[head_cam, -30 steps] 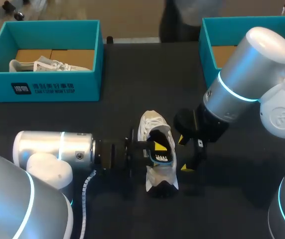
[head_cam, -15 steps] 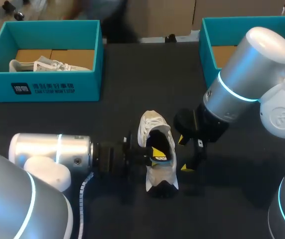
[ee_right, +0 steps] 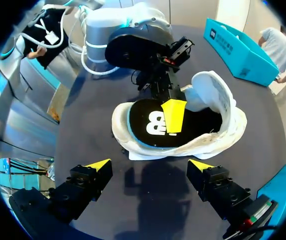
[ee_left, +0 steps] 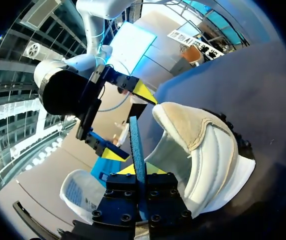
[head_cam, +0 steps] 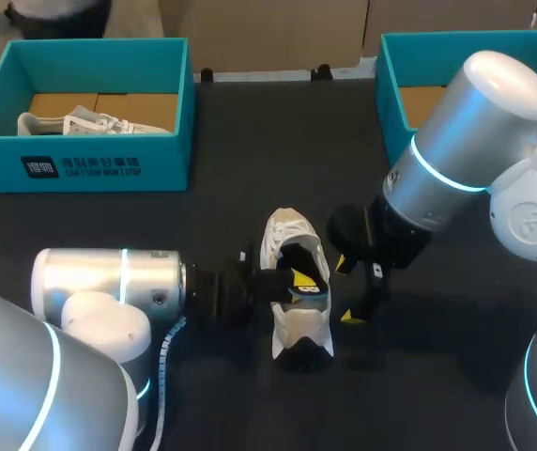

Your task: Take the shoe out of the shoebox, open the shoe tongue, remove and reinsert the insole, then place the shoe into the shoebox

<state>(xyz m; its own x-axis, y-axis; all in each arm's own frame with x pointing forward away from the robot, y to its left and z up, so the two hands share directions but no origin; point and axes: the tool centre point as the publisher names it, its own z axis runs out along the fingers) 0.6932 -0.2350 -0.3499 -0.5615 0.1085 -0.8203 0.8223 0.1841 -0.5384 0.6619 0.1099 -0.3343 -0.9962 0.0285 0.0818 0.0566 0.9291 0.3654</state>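
Observation:
A white shoe (head_cam: 299, 303) lies on the dark table, its opening facing up. My left gripper (head_cam: 299, 280) comes in from the left and is down inside the opening. In the left wrist view this gripper (ee_left: 138, 170) is shut on the thin blue edge of the insole (ee_left: 136, 145), which stands between its fingers. The right wrist view shows the black insole (ee_right: 153, 122) with a white mark, lying in the shoe (ee_right: 208, 127). My right gripper (ee_right: 150, 165) stands open just beside the shoe on its right (head_cam: 355, 289), holding nothing.
A teal shoebox (head_cam: 99, 160) at the back left holds another white shoe (head_cam: 90, 122). A second teal shoebox (head_cam: 392, 80) stands at the back right, partly behind my right arm. Bare dark table lies in front of the shoe.
My left gripper has closed on the insole's edge inside the shoe, and the left arm has shifted slightly. The right arm has not moved.

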